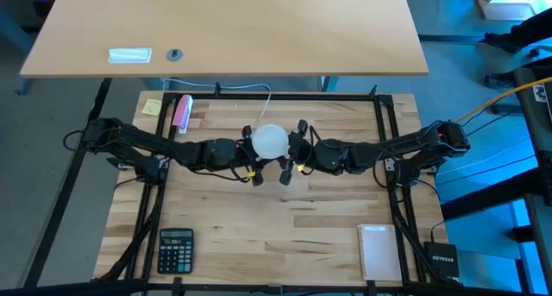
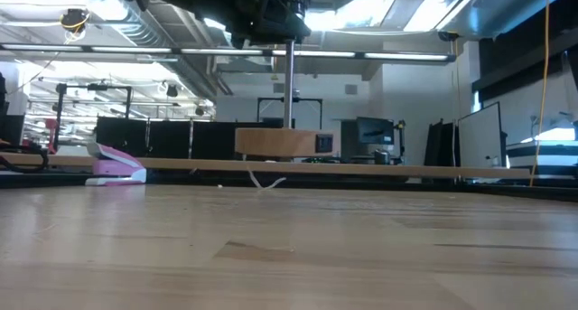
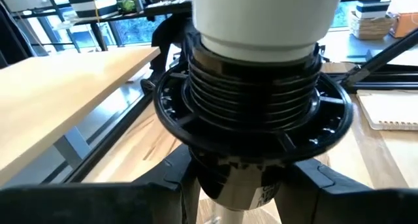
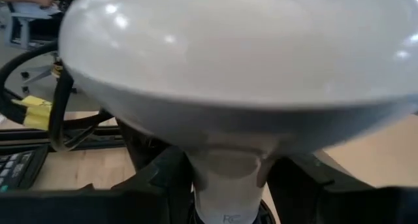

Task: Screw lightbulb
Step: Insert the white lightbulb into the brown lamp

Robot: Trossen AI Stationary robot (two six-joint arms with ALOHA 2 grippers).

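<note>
The white lightbulb (image 1: 269,141) stands upright in the black threaded socket (image 3: 251,100) of a lamp. The lamp has a thin rod (image 2: 289,84) on a round wooden disc (image 2: 275,143) at mid table. My left gripper (image 1: 253,154) reaches in from the left and is shut on the socket below the bulb; it also shows in its own wrist view (image 3: 241,198). My right gripper (image 1: 289,149) reaches in from the right and is shut on the bulb; it also shows in its own wrist view (image 4: 228,185). The bulb's globe (image 4: 235,48) fills the right wrist view. My left gripper pinches the socket's lower barrel (image 3: 238,188), below the wide threaded collar, between its two fingers (image 3: 176,178). The fingers come level from the table's left. The socket stands upright on its rod, high above the table. My right gripper pinches the bulb's narrow neck (image 4: 228,172), just under the globe, between its two fingers (image 4: 163,178). The fingers come level from the table's right. The bulb stands upright, globe up, its base down in the socket.
A pink stapler (image 1: 182,112) and a yellow note (image 1: 152,106) lie at the far left. A calculator (image 1: 175,248) lies near left, a notebook (image 1: 377,251) near right. A white cord (image 1: 263,97) runs toward the far edge. A second desk (image 1: 224,28) stands behind.
</note>
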